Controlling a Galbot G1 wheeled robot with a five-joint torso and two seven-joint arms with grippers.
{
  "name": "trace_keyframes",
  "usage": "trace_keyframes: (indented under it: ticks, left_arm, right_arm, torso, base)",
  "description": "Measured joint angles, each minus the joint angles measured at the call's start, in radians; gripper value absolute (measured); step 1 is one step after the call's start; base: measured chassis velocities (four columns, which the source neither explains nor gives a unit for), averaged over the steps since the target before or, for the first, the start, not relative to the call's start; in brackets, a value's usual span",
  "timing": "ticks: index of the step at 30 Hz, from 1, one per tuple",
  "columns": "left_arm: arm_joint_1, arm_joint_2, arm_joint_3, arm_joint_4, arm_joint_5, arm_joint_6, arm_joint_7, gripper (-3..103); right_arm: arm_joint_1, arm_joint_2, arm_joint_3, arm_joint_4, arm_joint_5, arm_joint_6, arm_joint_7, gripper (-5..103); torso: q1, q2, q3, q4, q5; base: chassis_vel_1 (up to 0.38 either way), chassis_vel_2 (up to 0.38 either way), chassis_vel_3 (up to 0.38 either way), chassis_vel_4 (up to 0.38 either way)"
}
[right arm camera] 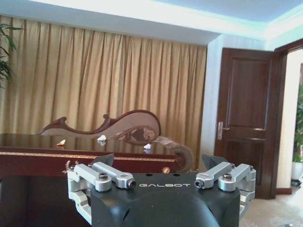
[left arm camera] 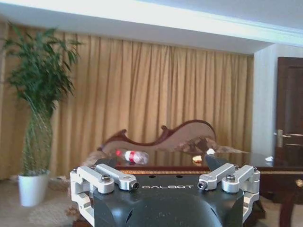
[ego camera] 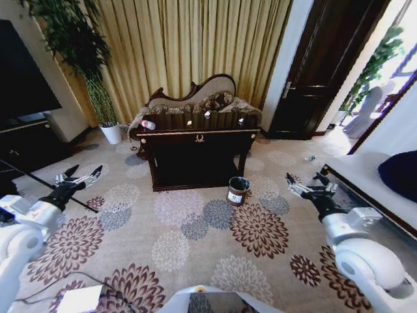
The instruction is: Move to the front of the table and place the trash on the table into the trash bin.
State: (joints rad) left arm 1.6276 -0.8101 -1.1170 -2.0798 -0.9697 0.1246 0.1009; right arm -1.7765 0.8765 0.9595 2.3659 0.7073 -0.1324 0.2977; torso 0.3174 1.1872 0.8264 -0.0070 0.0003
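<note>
At about nine o'clock in the head view, the left gripper [ego camera: 83,174] is held out high over the carpet, fingers spread apart and holding nothing. Toward twelve o'clock stands the table [ego camera: 195,136], with the bottle [ego camera: 148,124] lying on its side at the left end and small pale scraps [ego camera: 207,114] further right, too tiny to make out. The trash bin [ego camera: 238,191] sits on the carpet just off the table's front right corner. At three o'clock the right gripper [ego camera: 309,184] reaches forward, fingers likewise apart and bare.
</note>
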Motion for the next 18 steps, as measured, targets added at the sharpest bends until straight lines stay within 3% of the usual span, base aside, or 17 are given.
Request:
trace_keyframes:
  ticks: [5, 12, 18]
  left_arm:
    - [0.04, -0.079, -0.064, -0.065, 0.113, 0.003, -0.012, 100]
    - [0.097, -0.193, -0.12, -0.122, 0.139, 0.007, -0.018, 100]
    - [0.097, -0.215, -0.101, -0.147, 0.14, 0.028, -0.06, 100]
  right_arm:
    - [-0.004, 0.091, 0.026, 0.005, -0.099, 0.018, -0.038, 100]
    - [-0.026, 0.22, 0.028, 0.021, -0.193, 0.04, -0.072, 100]
    - [-0.019, 0.227, 0.016, 0.022, -0.195, 0.028, -0.069, 100]
  torso:
    - [0.0, 0.0, 0.0, -0.0001, 0.0]
    - [0.0, 0.0, 0.0, -0.0001, 0.0]
    - [0.0, 0.0, 0.0, 0.0002, 0.0]
  base:
    - [0.0, 0.0, 0.0, 0.0]
    - [0.0, 0.0, 0.0, 0.0]
    - [0.0, 0.0, 0.0, 0.0]
